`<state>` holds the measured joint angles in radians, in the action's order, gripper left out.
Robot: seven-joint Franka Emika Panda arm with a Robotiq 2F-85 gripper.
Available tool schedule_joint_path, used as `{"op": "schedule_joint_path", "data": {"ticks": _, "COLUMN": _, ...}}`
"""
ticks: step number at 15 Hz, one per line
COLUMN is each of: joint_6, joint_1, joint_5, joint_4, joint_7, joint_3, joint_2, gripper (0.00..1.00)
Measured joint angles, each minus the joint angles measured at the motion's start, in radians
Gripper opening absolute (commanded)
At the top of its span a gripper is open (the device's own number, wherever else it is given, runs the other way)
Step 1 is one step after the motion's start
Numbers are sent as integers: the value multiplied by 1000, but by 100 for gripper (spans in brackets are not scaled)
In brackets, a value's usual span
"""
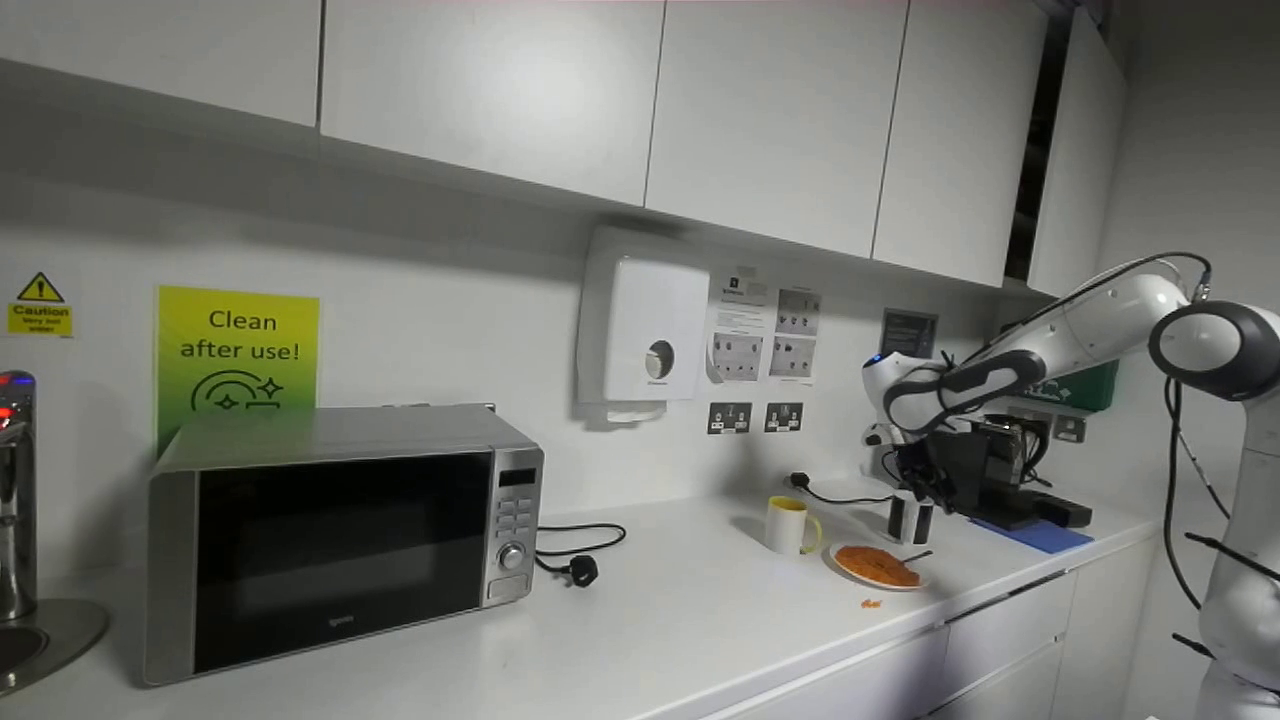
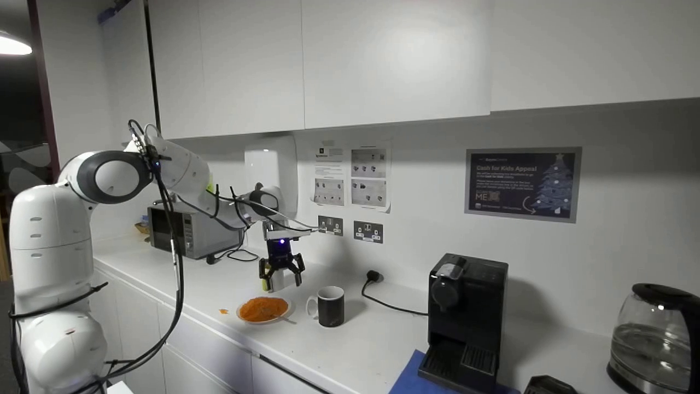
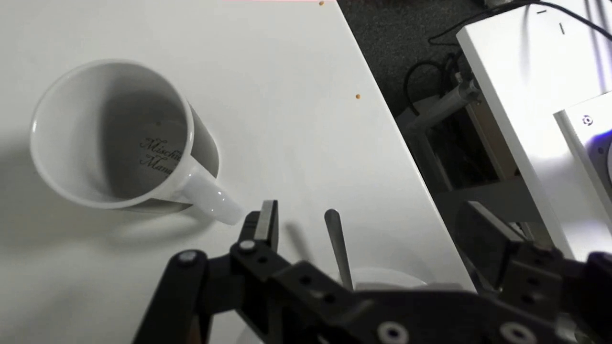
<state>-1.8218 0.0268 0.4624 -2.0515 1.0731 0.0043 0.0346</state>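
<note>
Pincer (image 3: pixel 370 229) spread wide and empty above the tabletop (image 3: pixel 287 110).
Wrist view: black-and-white mug (image 3: pixel 110 136) upper left; lower centre, a utensil (image 3: pixel 337 243) juts beyond the plate (image 3: pixel 382 277) (likely to stay reachable and clean).

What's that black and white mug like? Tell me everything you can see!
The black-and-white, round, ceramic-looking mug stands upright on the smooth white countertop. Its outside is mostly black, with white near the curved white handle, which points toward the round white plate. Inside, it's white with curly dark writing, partly hidden; it looks empty. Only the countertop touches it; the open black fingers don't.
</note>
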Motion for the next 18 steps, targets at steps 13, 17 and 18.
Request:
{"op": "schedule_joint_path", "data": {"ticks": 13, "joint_6": -226, "joint_1": 13, "joint_5": -118, "joint_4": -115, "joint_7": 194, "joint_3": -62, "joint_2": -74, "gripper": 100}}
{"op": "schedule_joint_path", "data": {"ticks": 17, "joint_6": -226, "joint_1": 13, "joint_5": -118, "joint_4": -115, "joint_7": 194, "joint_3": -62, "joint_2": -71, "gripper": 100}}
{"op": "schedule_joint_path", "data": {"ticks": 18, "joint_6": -226, "joint_1": 13, "joint_5": -118, "joint_4": -115, "joint_7": 194, "joint_3": -62, "joint_2": -71, "gripper": 100}}
